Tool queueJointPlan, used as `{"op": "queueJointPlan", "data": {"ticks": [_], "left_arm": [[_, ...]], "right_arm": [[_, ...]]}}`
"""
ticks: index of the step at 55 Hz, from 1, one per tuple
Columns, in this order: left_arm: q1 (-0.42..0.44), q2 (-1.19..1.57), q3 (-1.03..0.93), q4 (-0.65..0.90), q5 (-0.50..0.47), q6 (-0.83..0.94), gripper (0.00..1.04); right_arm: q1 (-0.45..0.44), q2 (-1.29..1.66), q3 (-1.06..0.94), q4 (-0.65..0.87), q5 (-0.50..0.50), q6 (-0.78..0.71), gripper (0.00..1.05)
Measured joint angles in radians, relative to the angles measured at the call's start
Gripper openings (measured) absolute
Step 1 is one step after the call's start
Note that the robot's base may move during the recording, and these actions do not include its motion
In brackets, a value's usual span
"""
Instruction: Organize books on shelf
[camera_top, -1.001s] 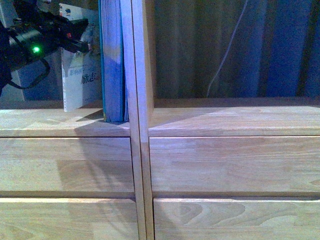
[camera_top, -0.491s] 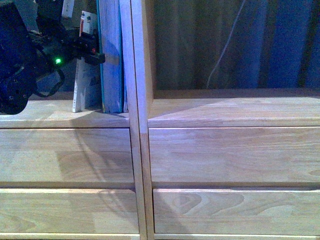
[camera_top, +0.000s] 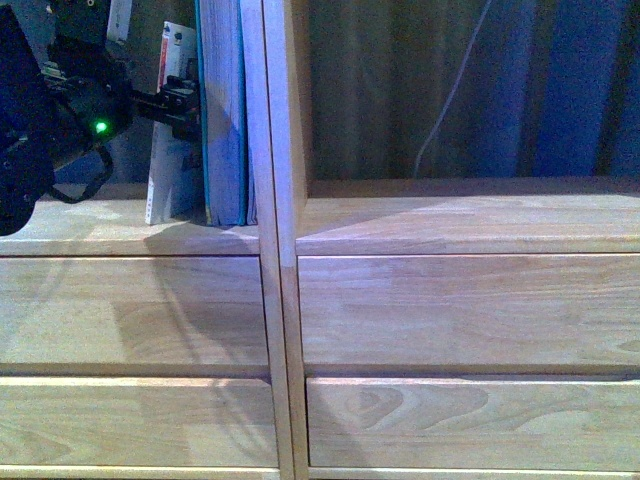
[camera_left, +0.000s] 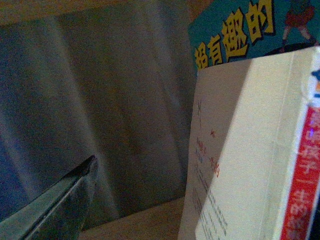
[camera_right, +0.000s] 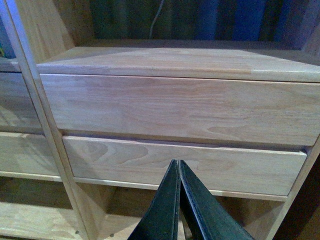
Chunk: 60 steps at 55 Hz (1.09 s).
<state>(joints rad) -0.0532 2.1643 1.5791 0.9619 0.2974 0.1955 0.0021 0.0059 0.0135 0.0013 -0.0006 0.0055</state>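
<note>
The shelf (camera_top: 280, 150) fills the front view: a light-wood bookcase with a central upright, open compartments above and plain drawer fronts (camera_top: 470, 320) below. In its left compartment both books stand upright on the compartment floor. The teal book (camera_top: 225, 110) stands against the central upright, and the white paperback (camera_top: 172, 150) stands just beside it on its left, apparently touching it. Judged from this arrangement, the task appears close to complete: both books are upright and grouped at the divider, and what seems to remain is releasing or clearing the paperback and withdrawing the arm. The left gripper (camera_top: 178, 105) is at the paperback's upper part, but whether its jaws grip the book, merely press on it, or stand open cannot be told: the front view shows only dark hardware there, and the left wrist view shows one dark finger (camera_left: 55, 205) well apart from the paperback's cover (camera_left: 235, 150). The right gripper (camera_right: 177, 200) hangs in front of the drawer fronts on the right column with its jaws closed on nothing. The teal book's top is cut off in the front view, the right compartment shows only a curtain (camera_top: 470, 90) behind, and any further books elsewhere are out of frame.
</note>
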Motion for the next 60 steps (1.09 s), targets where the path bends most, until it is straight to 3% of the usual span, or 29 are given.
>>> {"op": "queueJointPlan", "data": {"ticks": [20,37,47,54,56,60], "left_arm": [[-0.013,-0.178,-0.195,-0.05,-0.087,-0.119,0.97],[-0.064,-0.476,-0.473,-0.109,-0.15,-0.304,0.97],[-0.091,-0.737,-0.657,-0.217,-0.264,-0.314,0.97],[-0.121,-1.06,-0.829,-0.404,-0.371,-0.286,0.97],[-0.126,-1.153,-0.87,-0.459,-0.396,-0.286,0.97],[-0.136,-1.342,-0.947,-0.56,-0.452,-0.286,0.97]], "right_arm": [[0.0,0.0,0.0,0.0,0.0,0.0,0.03],[0.0,0.0,0.0,0.0,0.0,0.0,0.03],[0.0,0.0,0.0,0.0,0.0,0.0,0.03],[0.0,0.0,0.0,0.0,0.0,0.0,0.03],[0.0,0.0,0.0,0.0,0.0,-0.002,0.05],[0.0,0.0,0.0,0.0,0.0,-0.002,0.23]]}}
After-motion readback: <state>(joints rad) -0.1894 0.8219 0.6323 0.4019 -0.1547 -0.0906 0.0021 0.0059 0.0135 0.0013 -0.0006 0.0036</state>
